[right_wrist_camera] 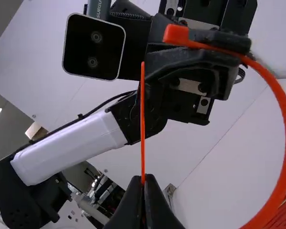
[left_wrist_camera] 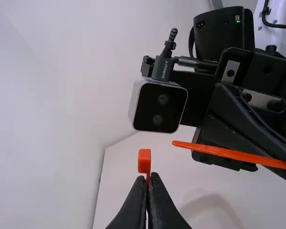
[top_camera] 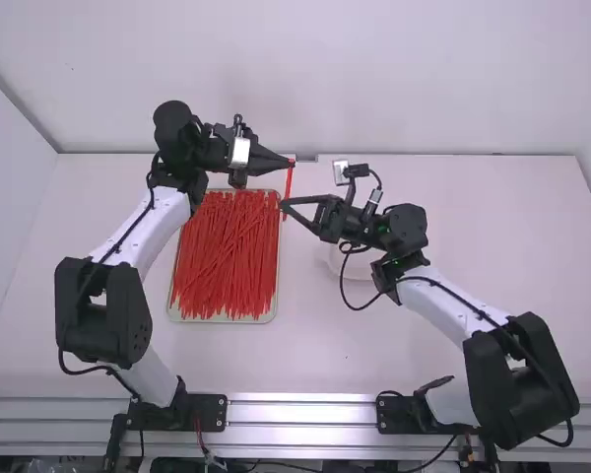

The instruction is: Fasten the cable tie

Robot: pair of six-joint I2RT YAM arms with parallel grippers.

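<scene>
Tie (top_camera: 291, 180) is a thin, light plastic strip, springy and slick and easily kinked, so I judge it best gripped close to each end, as it is now. It hangs in the air above the tray's (top_camera: 276, 296) far right corner, bent into a bow. Left gripper (left_wrist_camera: 148, 177) is clamped on the neck just under the square head (left_wrist_camera: 144, 161), which stands clear of its tips. Right gripper (right_wrist_camera: 143, 180) is pinched on the tail (right_wrist_camera: 143, 119), whose free tip lies near the head but apart from it.

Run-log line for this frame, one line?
left gripper: shut on cable tie head | right gripper: shut on tail | tail not yet through head
</scene>
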